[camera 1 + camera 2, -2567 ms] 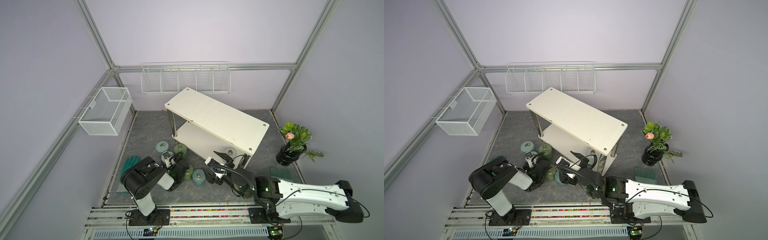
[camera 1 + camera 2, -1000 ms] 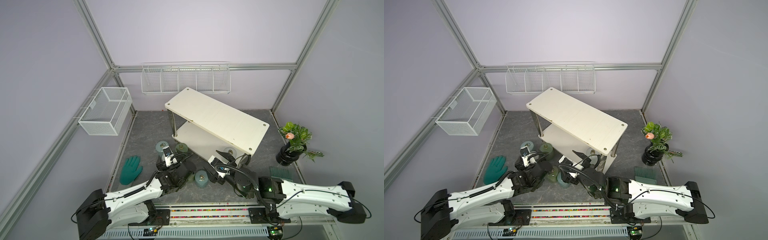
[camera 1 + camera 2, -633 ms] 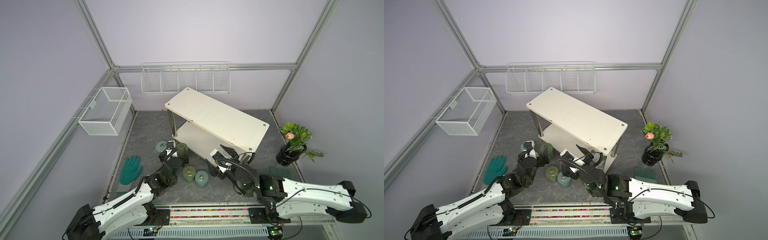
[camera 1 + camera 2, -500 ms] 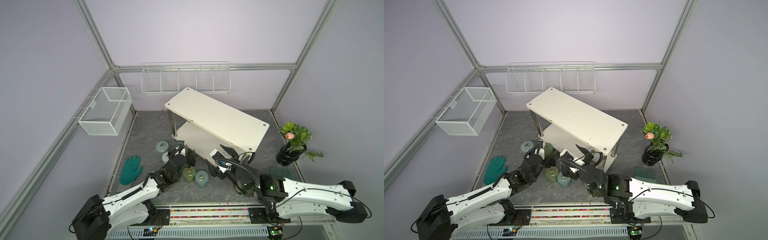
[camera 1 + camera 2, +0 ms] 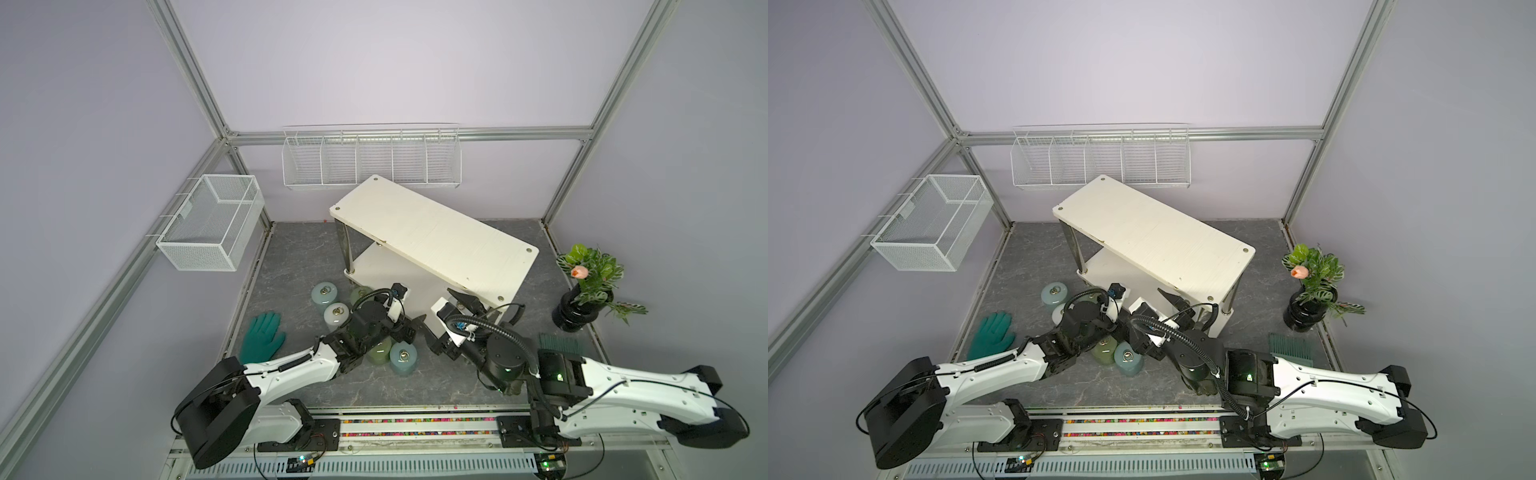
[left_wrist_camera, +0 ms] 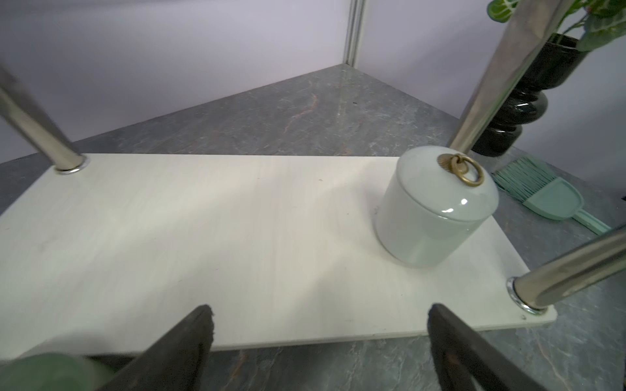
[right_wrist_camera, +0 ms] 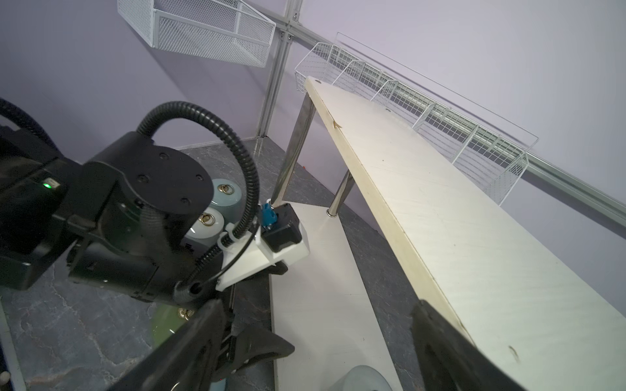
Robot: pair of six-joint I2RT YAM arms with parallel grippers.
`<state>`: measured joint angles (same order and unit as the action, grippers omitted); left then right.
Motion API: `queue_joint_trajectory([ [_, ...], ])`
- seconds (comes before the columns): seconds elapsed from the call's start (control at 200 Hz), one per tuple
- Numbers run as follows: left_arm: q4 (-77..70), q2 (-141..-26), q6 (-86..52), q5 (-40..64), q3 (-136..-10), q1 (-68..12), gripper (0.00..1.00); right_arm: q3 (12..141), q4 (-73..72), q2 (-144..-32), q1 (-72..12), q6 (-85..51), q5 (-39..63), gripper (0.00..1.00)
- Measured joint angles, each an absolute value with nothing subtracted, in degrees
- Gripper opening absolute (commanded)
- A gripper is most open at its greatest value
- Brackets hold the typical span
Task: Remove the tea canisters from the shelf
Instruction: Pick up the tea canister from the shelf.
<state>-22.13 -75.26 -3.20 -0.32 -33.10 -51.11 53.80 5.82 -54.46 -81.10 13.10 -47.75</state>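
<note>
The cream two-tier shelf [image 5: 432,237] stands mid-floor. One pale grey tea canister [image 6: 437,206] stands on its lower tier near a chrome leg. Its lid also shows in the right wrist view [image 7: 366,379]. On the floor to the shelf's left stand several canisters: light blue [image 5: 325,293], white [image 5: 337,314], olive green [image 5: 379,353] and light blue [image 5: 403,358]. My left gripper [image 6: 321,309] is open and empty at the lower tier's front edge, left of the grey canister. My right gripper [image 7: 318,306] is open and empty, close beside the left gripper [image 5: 415,328].
A black vase with a plant [image 5: 582,311] stands at the right, with a green brush [image 5: 559,345] in front of it. A teal glove [image 5: 262,343] lies at the left. White wire baskets hang on the left wall [image 5: 212,226] and the back wall [image 5: 372,160].
My left arm has stretched forward and to the right, from the floor canisters to the shelf's lower tier, jaws open throughout. The right arm has barely moved.
</note>
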Motion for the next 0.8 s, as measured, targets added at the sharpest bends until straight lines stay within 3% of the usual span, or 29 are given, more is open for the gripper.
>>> queue_joint_trajectory([
  [0.525,-38.3,-93.8,-2.8,15.0,-35.8,-51.0,1.00,56.2,7.9,-56.9,-81.2,12.8,-47.5,0.89],
  [0.8,-46.2,-98.6,-1.8,16.5,-39.1,-51.7,1.00,59.1,9.6,-60.2,-81.5,12.6,-47.1,0.89],
])
